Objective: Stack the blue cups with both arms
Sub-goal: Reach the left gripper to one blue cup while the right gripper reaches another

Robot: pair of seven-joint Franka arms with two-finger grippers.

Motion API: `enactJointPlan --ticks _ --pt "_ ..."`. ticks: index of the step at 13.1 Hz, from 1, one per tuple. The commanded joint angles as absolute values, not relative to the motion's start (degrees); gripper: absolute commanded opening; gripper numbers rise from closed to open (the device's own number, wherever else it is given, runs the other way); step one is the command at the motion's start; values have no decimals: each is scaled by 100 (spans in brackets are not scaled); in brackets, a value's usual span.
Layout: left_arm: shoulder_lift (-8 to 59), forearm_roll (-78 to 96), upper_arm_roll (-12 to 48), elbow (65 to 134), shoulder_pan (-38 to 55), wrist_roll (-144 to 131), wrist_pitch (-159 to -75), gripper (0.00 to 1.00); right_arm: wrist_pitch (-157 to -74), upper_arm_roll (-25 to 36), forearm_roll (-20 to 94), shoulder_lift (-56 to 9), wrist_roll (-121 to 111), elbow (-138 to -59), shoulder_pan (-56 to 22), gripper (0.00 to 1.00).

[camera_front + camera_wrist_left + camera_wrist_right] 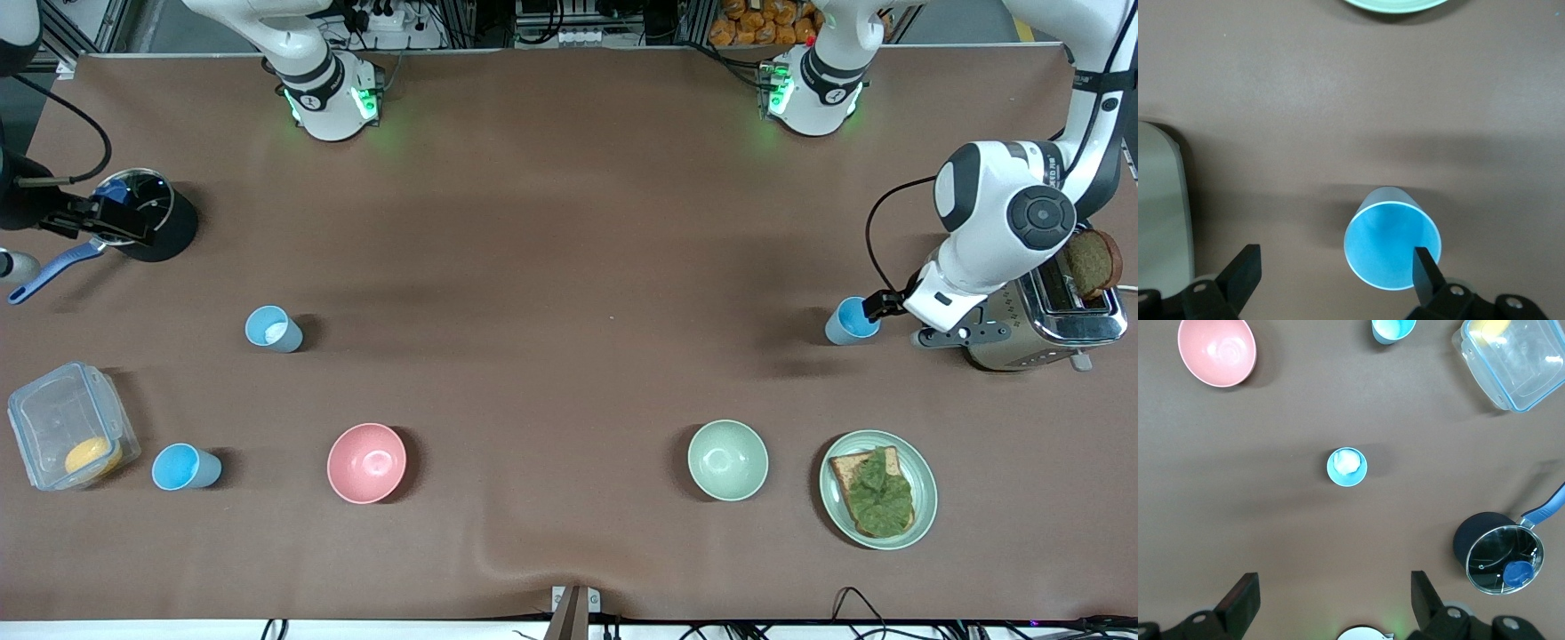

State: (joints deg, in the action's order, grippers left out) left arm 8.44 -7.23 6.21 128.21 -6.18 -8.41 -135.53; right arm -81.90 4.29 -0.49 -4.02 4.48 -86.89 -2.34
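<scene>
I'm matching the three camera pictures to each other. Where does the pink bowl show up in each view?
Front view: pink bowl near the front camera, toward the right arm's end of the table.
Left wrist view: not in it.
Right wrist view: in the picture's corner.
Shared landmark: the pale blue cup with whitish inside, farther from the front camera than the bowl.

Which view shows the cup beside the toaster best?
The left wrist view: the sky-blue cup is low in it, near the middle, one finger of the open left gripper inside the rim. The front view shows the cup partly covered by the gripper; the right wrist view misses it.
</scene>
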Motion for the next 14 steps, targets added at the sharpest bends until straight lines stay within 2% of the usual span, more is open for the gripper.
enactJointPlan --ticks 1,4,6,7,11,12,14 --pt "800 -835 668 13217 -694 -809 -14051 100 -8156 404 -61 -605 431 -8718 -184 100" --pt "1010 -844 668 13517 -808 -791 -14694 100 -8191 404 -53 -1159 422 -8710 -132 100" --pt "1142 -844 668 13553 -826 -791 -14757 100 -8497 422 -62 -1554 404 -8876 -54 100" --pt "1169 -844 668 13544 -817 -791 -14766 92 -8777 422 -62 -1556 369 -9164 -18 100" --pt "1292 -835 677 13509 -800 -800 -14774 10 -10323 431 -62 -1520 -234 -10394 254 100" --pt "1318 -835 685 13500 -800 -800 -14774 0 -10814 431 -70 -1529 -446 -10737 342 100" --pt "1327 -835 703 13474 -765 -817 -14774 0 -11659 422 -62 -1608 -545 -11283 387 100"
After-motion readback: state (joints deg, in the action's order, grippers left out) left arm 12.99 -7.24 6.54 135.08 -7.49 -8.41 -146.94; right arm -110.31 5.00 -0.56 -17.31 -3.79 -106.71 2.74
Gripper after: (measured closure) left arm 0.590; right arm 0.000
